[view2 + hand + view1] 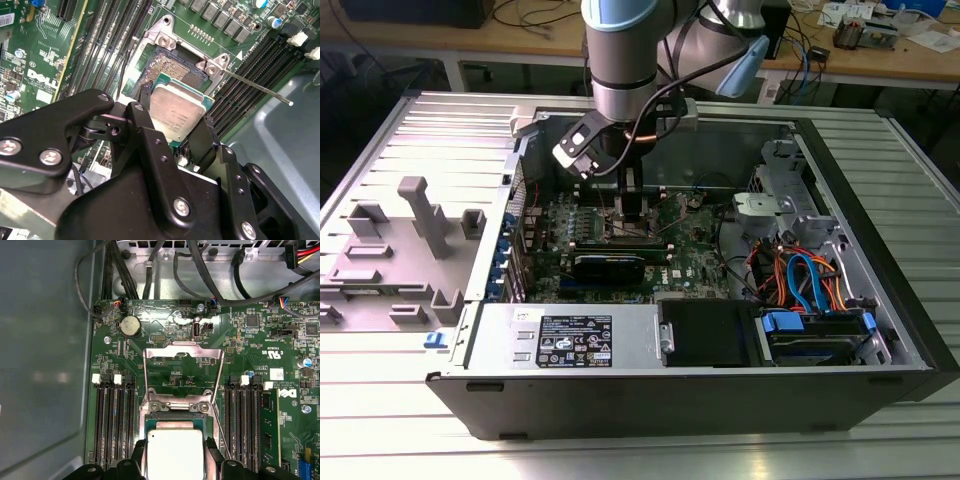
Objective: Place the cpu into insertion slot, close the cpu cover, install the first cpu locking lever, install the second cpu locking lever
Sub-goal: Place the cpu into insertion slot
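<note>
Exterior view: one arm reaches down into the one open computer case (720, 405). Its gripper (630, 212) hangs over the green motherboard (690, 255), toward the far wall and left of the case's middle in the exterior view.

Second wrist view: the gripper is clamped on two opposite edges of the single cpu (177, 112). It holds the chip just over the one insertion slot (167, 70), covering part of it and leaving the rest of the contact field bare. One thin locking lever (255, 87) juts out from the slot's corner.

First wrist view: the one cpu cover (182, 351) stands swung open beyond the slot. Two banks of memory slots (115, 425) flank the slot, and one coin battery (129, 326) sits farther off.

Seating well probably means keeping the chip level, squaring its edges to the rim and lowering it straight, never sliding it across the contacts.
</note>
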